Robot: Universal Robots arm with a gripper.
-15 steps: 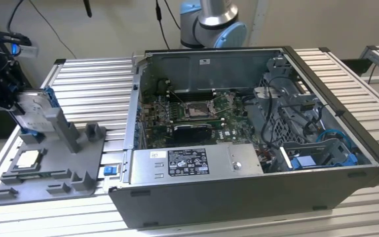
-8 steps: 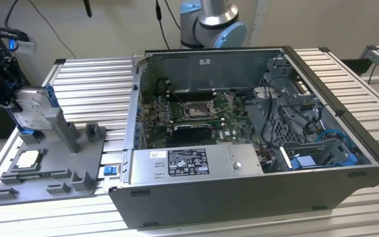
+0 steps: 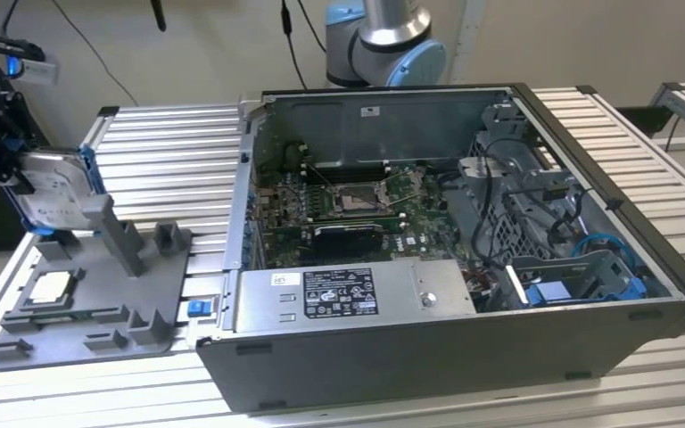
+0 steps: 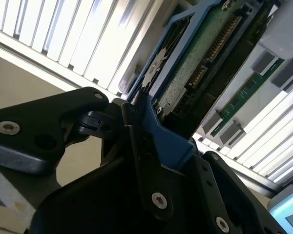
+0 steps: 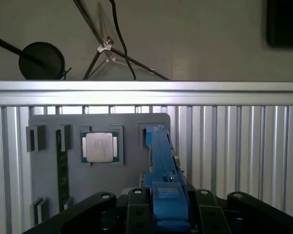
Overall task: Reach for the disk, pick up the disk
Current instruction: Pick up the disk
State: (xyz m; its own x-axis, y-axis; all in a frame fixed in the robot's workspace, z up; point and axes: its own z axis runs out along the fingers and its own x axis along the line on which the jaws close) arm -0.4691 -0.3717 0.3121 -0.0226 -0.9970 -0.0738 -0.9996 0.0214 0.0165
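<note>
Jaws clamped on one disk (image 3: 54,192), upright; one chip (image 3: 51,287) on tray (image 3: 150,290).

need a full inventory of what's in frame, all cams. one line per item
disk: 1, silver with blue frame, on edge above the tray, exterior view's left
fixture tray: 1, grey, on the table beside the case
processor chip: 1, silver, seated in the tray
memory stick: 1, green, in a tray slot
computer case: 1, dark grey, open, mid-table
power supply: 1, grey box with black-and-white label, inside the case
motherboard: 1, green, on the case floor
table: 1, silver, slatted
arm base: 1, blue and silver, behind the case
gripper: 1, black, shut on the disk's blue frame
</note>
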